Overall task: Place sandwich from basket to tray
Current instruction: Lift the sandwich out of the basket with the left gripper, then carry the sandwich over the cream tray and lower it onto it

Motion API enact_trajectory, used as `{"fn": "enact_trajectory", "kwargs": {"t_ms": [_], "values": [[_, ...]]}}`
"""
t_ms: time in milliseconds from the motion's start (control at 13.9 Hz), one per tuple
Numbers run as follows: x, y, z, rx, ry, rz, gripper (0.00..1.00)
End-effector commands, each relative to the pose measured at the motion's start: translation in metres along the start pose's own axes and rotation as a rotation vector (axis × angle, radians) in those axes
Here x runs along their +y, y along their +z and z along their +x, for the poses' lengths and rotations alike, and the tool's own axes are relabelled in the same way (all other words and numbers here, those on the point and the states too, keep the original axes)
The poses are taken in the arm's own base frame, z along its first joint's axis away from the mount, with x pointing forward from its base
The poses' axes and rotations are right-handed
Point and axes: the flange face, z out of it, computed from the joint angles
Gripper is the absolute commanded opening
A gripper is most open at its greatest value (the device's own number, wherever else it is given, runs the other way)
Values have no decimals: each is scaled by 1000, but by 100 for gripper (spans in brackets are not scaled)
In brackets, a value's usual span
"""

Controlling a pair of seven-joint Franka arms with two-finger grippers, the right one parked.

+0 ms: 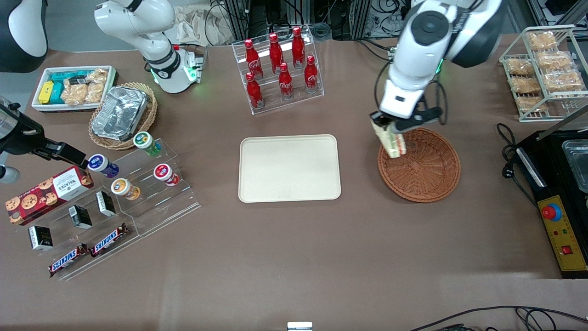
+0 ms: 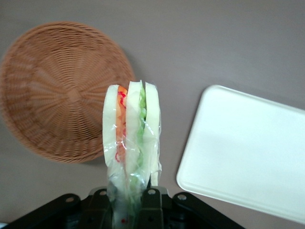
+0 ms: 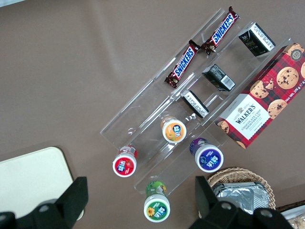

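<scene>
Coke bottles (image 1: 281, 69) in clear rack, farthest from front camera. Foil container (image 1: 120, 111) in tan basket (image 1: 149, 117), Walkers box (image 1: 46, 193), Snickers bars (image 1: 87, 250) toward parked arm's end. Bagged pastries (image 1: 546, 64) toward working arm's end.

Gripper (image 1: 390, 130) holds sandwich (image 1: 392, 141) above basket (image 1: 425, 172) rim, at basket's tray-ward edge; tray (image 1: 289, 168) beside basket.

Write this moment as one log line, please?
pincer: shut on wrapped triangular sandwich, lifted over reddish-brown wicker basket edge | basket: holds nothing | cream rectangular tray: bare | step: carry

Pincer (image 1: 388, 130) grips wrapped sandwich (image 1: 390, 140) above basket (image 1: 425, 170) rim.
</scene>
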Motion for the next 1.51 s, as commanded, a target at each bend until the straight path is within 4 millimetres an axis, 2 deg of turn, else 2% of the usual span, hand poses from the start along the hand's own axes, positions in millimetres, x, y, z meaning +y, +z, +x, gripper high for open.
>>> {"fn": "enact_trajectory", "kwargs": {"t_ms": [0,144,504,576,935,1295,1367,1439], "values": [[39,27,-21,11,142,-36,0],[66,56,-37,60,224,-58,0],[103,132,-57,53,351,-95,0],[112,144,-66,62,400,-102,0],[124,214,-79,23,484,-92,0],[122,232,-83,4,448,-71,0],[121,232,-81,3,444,-71,52],[119,232,-76,8,434,-68,99]]}}
